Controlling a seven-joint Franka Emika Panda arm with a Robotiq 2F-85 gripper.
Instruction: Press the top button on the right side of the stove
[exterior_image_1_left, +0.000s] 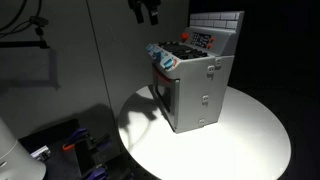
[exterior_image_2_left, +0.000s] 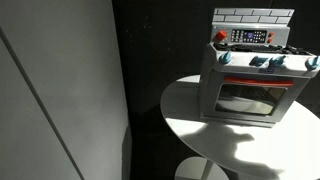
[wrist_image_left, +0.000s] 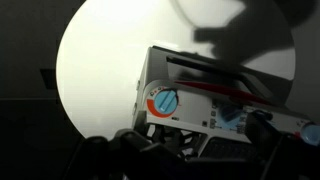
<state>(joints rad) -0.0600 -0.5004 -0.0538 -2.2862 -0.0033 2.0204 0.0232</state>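
Note:
The small grey toy stove (exterior_image_1_left: 196, 90) stands on a round white table (exterior_image_1_left: 250, 130). It has a white tiled back panel (exterior_image_1_left: 215, 21) and a grey-and-black control panel (exterior_image_1_left: 200, 40) behind the dark cooktop. It also shows in an exterior view (exterior_image_2_left: 250, 85), with a red button (exterior_image_2_left: 221, 36) at the panel's left end. My gripper (exterior_image_1_left: 148, 14) hangs above and to the stove's front-left, well clear of it. In the wrist view the gripper (wrist_image_left: 185, 142) looks open and empty, with a blue knob (wrist_image_left: 163, 102) of the stove below it. In one exterior view the gripper is out of frame.
A grey wall panel (exterior_image_2_left: 60, 90) stands beside the table. Dark clutter with coloured parts (exterior_image_1_left: 70, 148) lies on my stand beside my base. The table's edge (wrist_image_left: 75, 90) curves past the stove's front.

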